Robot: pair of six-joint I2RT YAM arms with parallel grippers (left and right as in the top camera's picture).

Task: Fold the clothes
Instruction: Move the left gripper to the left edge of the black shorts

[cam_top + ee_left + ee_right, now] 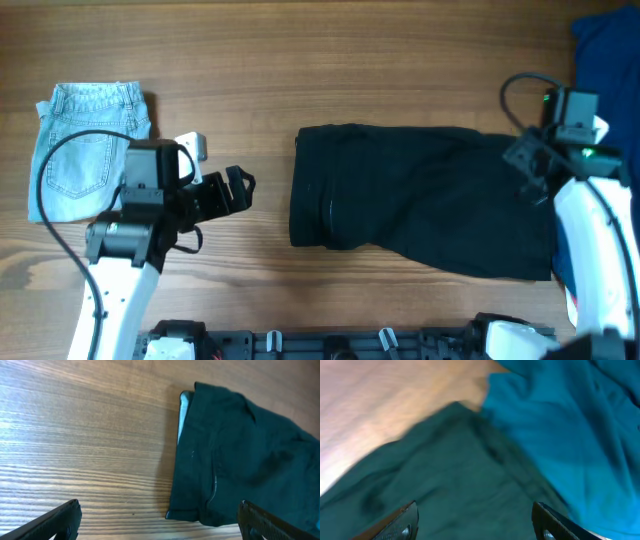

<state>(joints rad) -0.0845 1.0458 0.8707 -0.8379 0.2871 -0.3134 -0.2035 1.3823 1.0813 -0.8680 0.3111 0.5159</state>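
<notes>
Black clothes (420,215) lie spread on the worktop (300,60), centre-right, with the whitish waistband edge on their left side. Left end effector (238,188) is wide apart and empty, near that left edge, not touching. Right end effector (475,522) is also wide, holding nothing, over the clothes' right end beside blue fabric (605,50). Denim shorts (85,150) lie far left.

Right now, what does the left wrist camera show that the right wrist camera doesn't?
Only the left wrist view: the whitish-grey waistband edge of the black garment. Only the right wrist view: the bright blue fabric meeting the garment's other end; that picture is blurred, so I cannot tell whether they overlap. Both: the black garment, the wooden table, and the camera's own gripper, the left gripper and the right gripper, each with jaws wide apart and holding nothing.
</notes>
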